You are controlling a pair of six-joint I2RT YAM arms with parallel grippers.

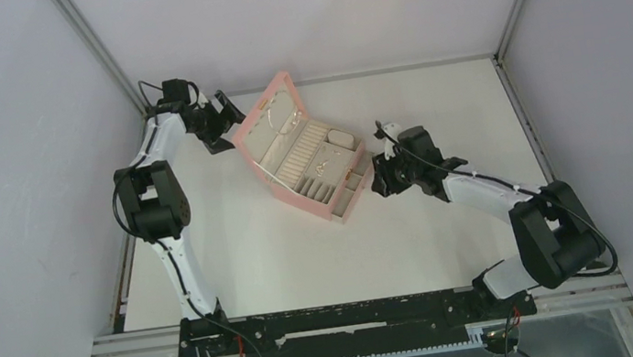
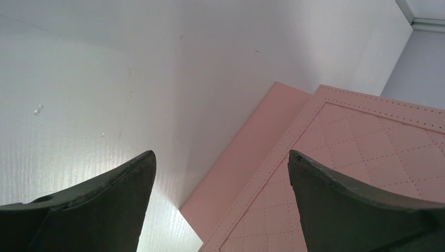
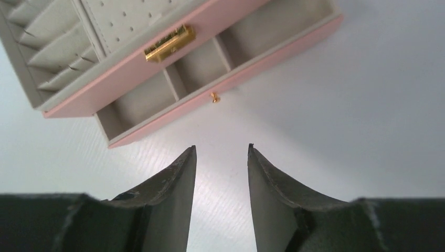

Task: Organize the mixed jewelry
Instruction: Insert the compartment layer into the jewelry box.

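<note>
Right tool [image 3: 220,149] hovers low over the worktop [image 1: 305,263] with its fingers partly apart and nothing between them. It sits just off the near-right side of the pink box [image 1: 316,206], facing the pulled-out drawer [image 3: 173,79]. The drawer's front runs slantwise across the tool's line of approach, and its small gold knob [image 3: 213,97] is almost in line with the gap between the fingers. The three drawer compartments that show look bare.

The mixed jewelry [image 1: 322,167] appears from above as a loop hanging in the open lid and as tiny pale glints in the box's upper tray, too small to tell apart. They lie beyond the drawer and up a level from the right tool, toward the worktop's far edge. The box sits near the middle of that far edge, with its long axis running diagonally.

The left tool [image 2: 220,157] is spread wide and empty at the far-left side. It is behind the raised quilted lid [image 2: 367,152], one finger over bare worktop and one over the lid's back, so the lid stands between it and the tray.

By my reading, the right arm is the nearer one and has the open path. It would need to go forward and over the drawer front.
</note>
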